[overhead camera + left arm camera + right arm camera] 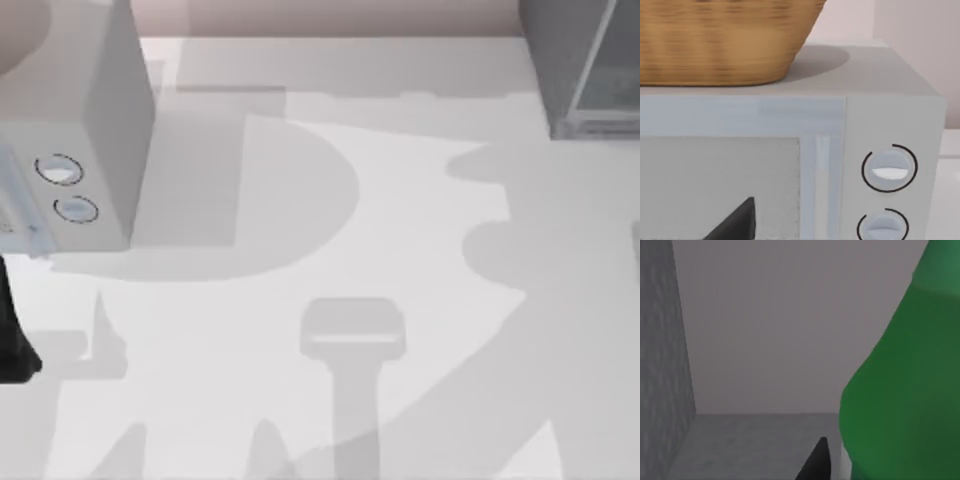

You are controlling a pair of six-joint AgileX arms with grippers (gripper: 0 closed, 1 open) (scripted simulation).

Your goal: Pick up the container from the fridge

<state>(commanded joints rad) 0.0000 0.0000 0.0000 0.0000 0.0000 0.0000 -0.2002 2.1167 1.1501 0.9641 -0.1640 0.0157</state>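
Note:
The bright green container (900, 390) looms very close in the right wrist view, standing inside the fridge, whose grey interior wall (660, 365) and floor (750, 440) surround it. A dark part of my right gripper (816, 462) sits right beside the container's lower body; the rest is hidden behind the bottle. From above, the dark grey fridge (575, 60) with its glassy panel stands at the table's far right corner. My left arm (12, 335) is parked at the left edge, and a dark part of its gripper (735, 222) faces the microwave.
A light grey microwave (70, 110) with two round dials (889, 169) stands at the far left, a wicker basket (720, 40) on top of it. The white table (330, 220) carries the arms' shadows.

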